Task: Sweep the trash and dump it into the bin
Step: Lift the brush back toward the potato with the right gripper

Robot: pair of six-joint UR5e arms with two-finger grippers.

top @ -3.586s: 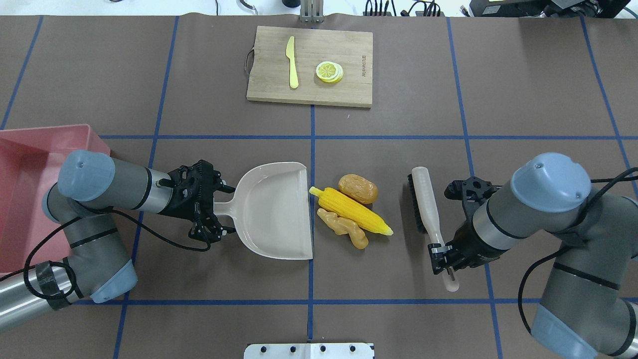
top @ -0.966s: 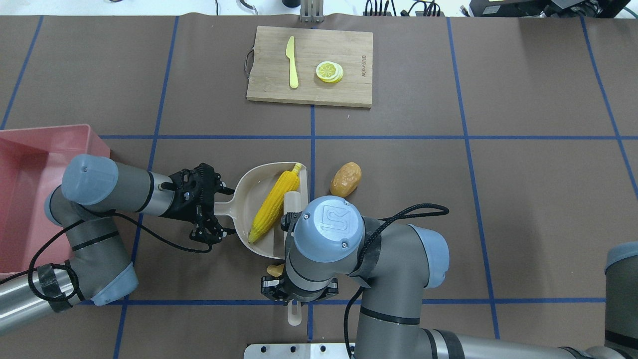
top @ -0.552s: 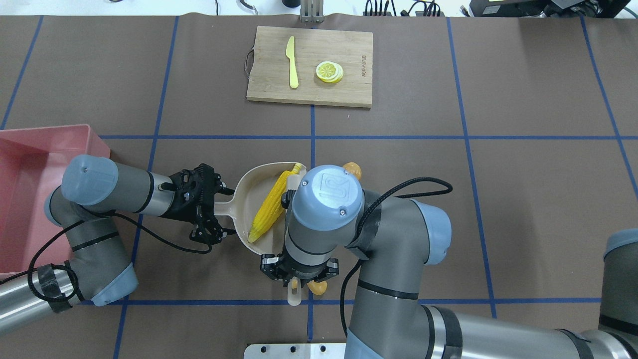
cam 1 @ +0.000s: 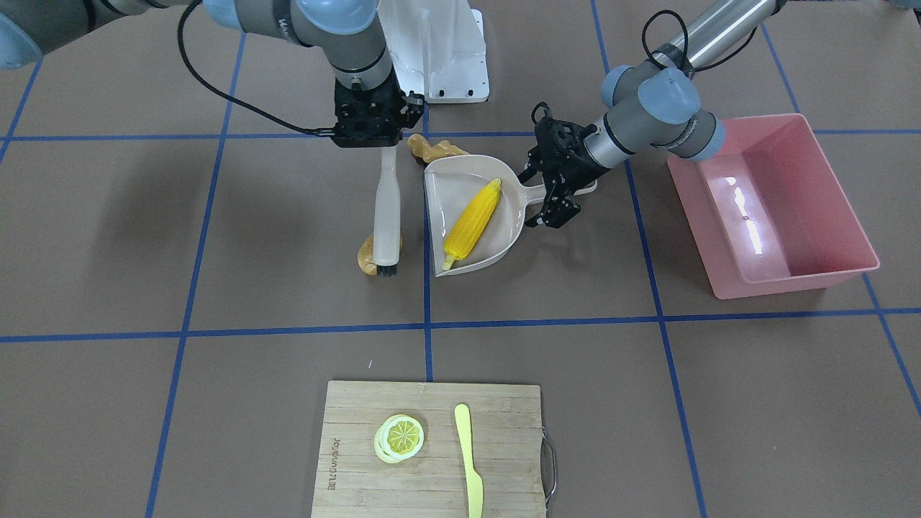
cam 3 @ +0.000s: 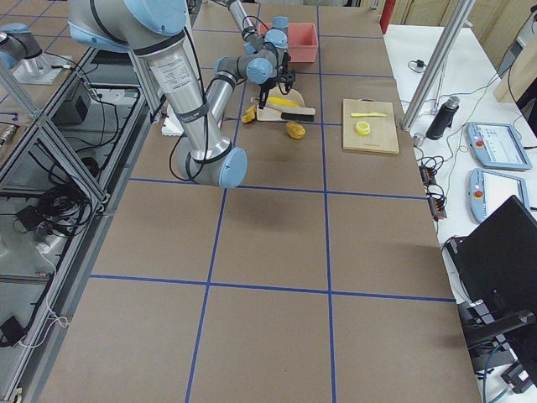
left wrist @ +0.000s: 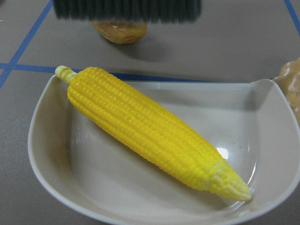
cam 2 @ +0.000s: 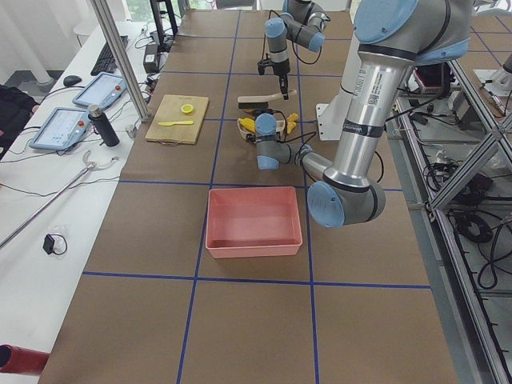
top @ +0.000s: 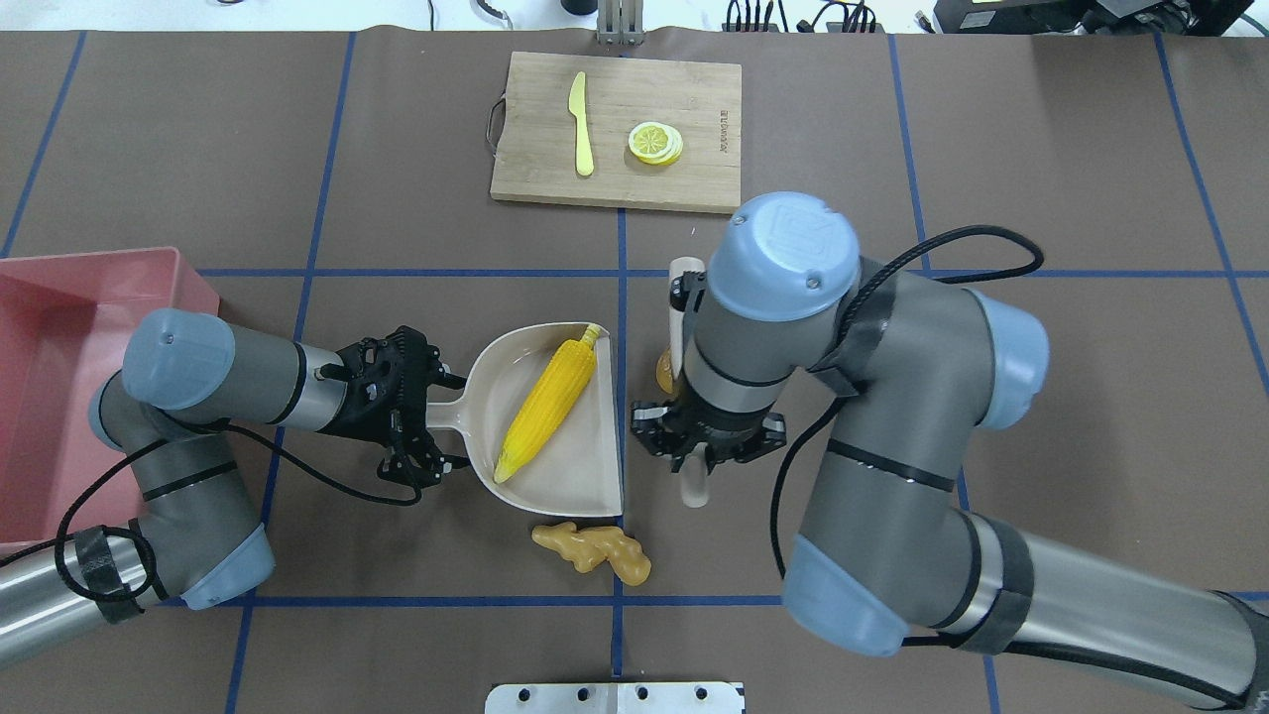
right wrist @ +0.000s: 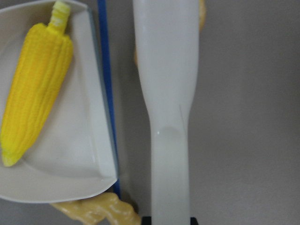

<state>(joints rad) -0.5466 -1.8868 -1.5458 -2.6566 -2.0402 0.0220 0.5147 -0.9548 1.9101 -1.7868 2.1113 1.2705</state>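
The yellow corn cob point(top: 548, 409) lies inside the beige dustpan point(top: 585, 476). My left gripper point(top: 431, 416) is open around the dustpan's handle. My right gripper point(top: 702, 458) is shut on the handle of a white brush point(cam 1: 387, 208), just right of the pan's open edge. The brush's bristle end is held over the tan-brown potato point(cam 1: 367, 260), which is mostly hidden in the overhead view point(top: 664, 372). The knobbly ginger root point(top: 592, 547) lies on the table by the pan's near corner, outside it. The pink bin point(top: 59, 297) stands at the far left, with nothing in it.
A wooden cutting board point(top: 535, 169) at the far middle holds a pale yellow knife point(top: 580, 124) and a lemon slice point(top: 654, 142). Blue tape lines cross the brown table. My right arm's elbow hangs over the table's middle right.
My right arm has carried the brush right and away from me, off the pan to over the potato. The ginger now lies uncovered by the pan's near corner. Corn, dustpan and left arm are unmoved.
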